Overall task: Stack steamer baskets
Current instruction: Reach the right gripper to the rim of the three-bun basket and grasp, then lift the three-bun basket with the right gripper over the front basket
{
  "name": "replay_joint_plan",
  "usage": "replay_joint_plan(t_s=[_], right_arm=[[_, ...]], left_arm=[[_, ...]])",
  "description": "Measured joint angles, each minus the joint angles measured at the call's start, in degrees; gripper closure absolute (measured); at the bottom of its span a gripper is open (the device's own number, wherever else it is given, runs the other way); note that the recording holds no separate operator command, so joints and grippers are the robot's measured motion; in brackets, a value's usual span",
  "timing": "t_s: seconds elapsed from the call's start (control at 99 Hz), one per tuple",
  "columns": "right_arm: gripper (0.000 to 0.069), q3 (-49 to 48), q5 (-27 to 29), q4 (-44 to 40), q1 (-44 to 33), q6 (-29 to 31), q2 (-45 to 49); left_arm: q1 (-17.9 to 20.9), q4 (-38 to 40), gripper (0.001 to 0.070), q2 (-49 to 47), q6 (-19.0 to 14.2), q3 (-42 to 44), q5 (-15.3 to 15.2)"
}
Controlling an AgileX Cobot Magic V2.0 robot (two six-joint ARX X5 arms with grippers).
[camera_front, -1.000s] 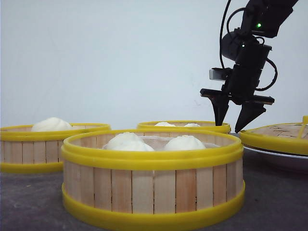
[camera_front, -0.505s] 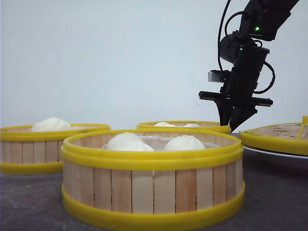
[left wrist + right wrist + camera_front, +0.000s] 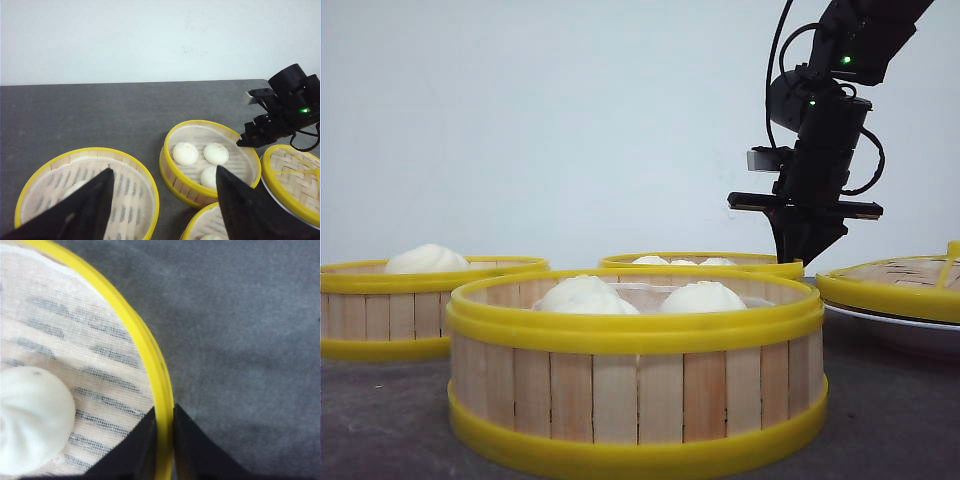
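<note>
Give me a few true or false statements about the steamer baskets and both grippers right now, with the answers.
1. The right gripper has its fingers on either side of the far basket's yellow rim. True.
2. The far basket holds three buns. True, as the left wrist view shows.
3. The left gripper is shut on a basket. False: it is open and holds nothing.
4. The baskets are already stacked. False: the far basket, the left basket and the near basket all sit apart on the table.
5. The woven lid covers the near basket. False: it lies on a white plate at the right.
</note>
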Motion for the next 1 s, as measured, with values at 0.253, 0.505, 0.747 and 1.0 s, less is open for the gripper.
replay_joint_plan(t_s=[0.253,0.505,0.747,1.0], right_arm=[[0.0659,8.3,-0.5,-6.4,0.0,0.8,1.1],[0.0659,20.9,-1.2,-14.2,0.0,0.0,-2.3],[0.0659,27.6,-7.1,-22.8,1.1,-3.2,-10.4],[0.0659,27.6,-8.6,-32.5,4.1,-8.3,-14.6]], left_arm=[[0.0,0.0,0.0321,0.0,0.0,0.0,0.0],[0.0,0.0,0.0321,0.0,0.0,0.0,0.0],[0.0,0.0,0.0321,0.0,0.0,0.0,0.0],[0.0,0.0,0.0321,0.0,0.0,0.0,0.0]])
